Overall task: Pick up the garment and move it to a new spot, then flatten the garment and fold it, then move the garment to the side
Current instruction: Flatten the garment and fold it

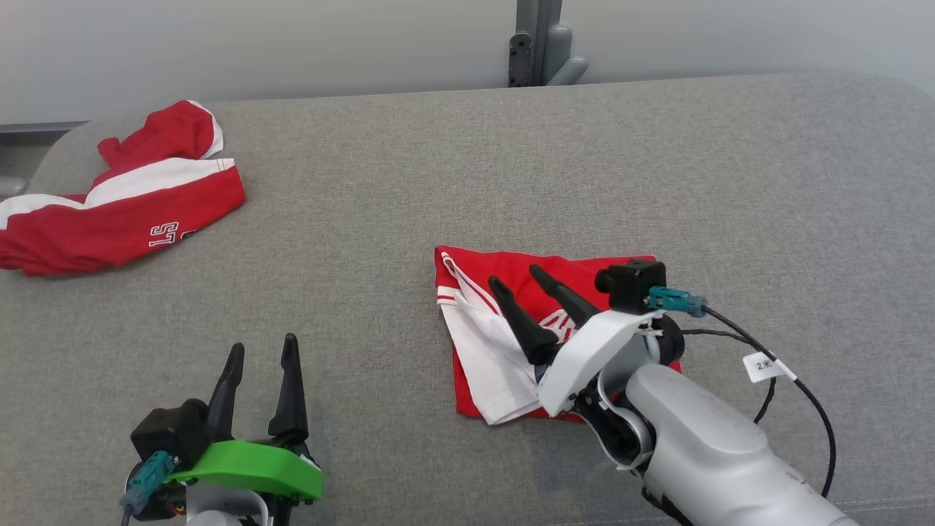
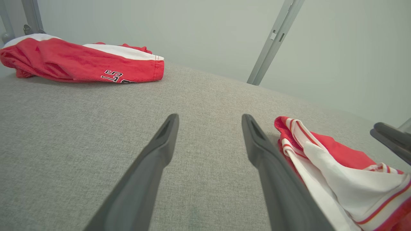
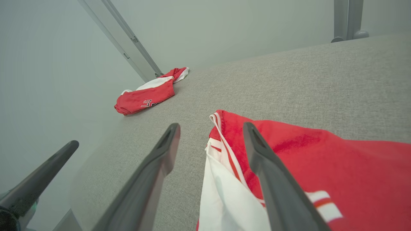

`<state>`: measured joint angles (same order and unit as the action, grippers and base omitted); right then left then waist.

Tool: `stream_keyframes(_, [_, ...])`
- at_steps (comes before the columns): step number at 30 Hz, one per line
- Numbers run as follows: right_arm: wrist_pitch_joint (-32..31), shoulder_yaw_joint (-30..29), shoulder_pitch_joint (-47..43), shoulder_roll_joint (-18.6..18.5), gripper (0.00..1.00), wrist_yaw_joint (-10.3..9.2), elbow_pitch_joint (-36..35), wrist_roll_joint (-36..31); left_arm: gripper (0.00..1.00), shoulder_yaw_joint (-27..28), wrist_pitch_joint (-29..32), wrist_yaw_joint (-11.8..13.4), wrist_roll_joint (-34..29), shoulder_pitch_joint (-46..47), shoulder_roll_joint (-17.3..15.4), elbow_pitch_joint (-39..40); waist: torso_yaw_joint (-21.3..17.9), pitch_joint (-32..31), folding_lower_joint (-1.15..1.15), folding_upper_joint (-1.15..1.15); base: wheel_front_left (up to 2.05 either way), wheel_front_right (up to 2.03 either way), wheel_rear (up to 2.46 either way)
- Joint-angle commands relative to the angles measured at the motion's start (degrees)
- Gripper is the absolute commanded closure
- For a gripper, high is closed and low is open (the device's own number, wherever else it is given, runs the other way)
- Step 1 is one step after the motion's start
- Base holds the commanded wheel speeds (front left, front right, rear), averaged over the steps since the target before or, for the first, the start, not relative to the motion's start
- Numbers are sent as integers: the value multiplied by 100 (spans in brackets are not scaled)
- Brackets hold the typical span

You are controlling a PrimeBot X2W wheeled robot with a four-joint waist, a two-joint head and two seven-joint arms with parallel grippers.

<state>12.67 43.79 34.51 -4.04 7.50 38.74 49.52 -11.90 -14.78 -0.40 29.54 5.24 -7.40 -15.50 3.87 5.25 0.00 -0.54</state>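
Observation:
The garment (image 1: 482, 343) is a red and white piece lying folded into a rough square on the grey fabric surface (image 1: 584, 161), right of centre. My right gripper (image 1: 517, 276) hovers over it with its jaws open and nothing between them. In the right wrist view the right gripper (image 3: 212, 125) straddles the left edge of the garment (image 3: 321, 160). My left gripper (image 1: 263, 345) stands open at the lower left, apart from the cloth. The left wrist view has the left gripper (image 2: 210, 117) over bare fabric, with the garment (image 2: 337, 160) just to its right.
A second red and white garment (image 1: 124, 197) lies crumpled at the far left corner, also seen as a bundle (image 2: 80, 61) and as a small heap (image 3: 147, 96). A grey metal post (image 1: 537, 44) stands behind the surface's far edge.

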Motion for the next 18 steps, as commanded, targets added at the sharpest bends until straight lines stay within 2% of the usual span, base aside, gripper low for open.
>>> stream_keyframes(1, [100, -104, 37, -109, 0, -2, -98, -119, 0, 10, -31, 29, 23, -41, -21, 26, -45, -22, 0, 54, 0, 0, 0])
stream_keyframes(7, [255, -971, -227, -368, 0, -2, -418, -823, 0, 4, -36, 50, 4, -85, -38, 99, -167, -60, 0, 54, 0, 0, 0])
stream_keyframes(12, [253, -1916, -698, -352, 0, -1, -848, -1328, 0, -7, -31, 67, 10, -121, -59, 133, -247, -64, 0, 54, 0, 0, 0])
stream_keyframes(18, [254, -2593, -1183, -314, 0, -2, -1174, -1689, 0, -20, -31, 83, 34, -128, -84, 154, -301, -70, 0, 54, 0, 0, 0])
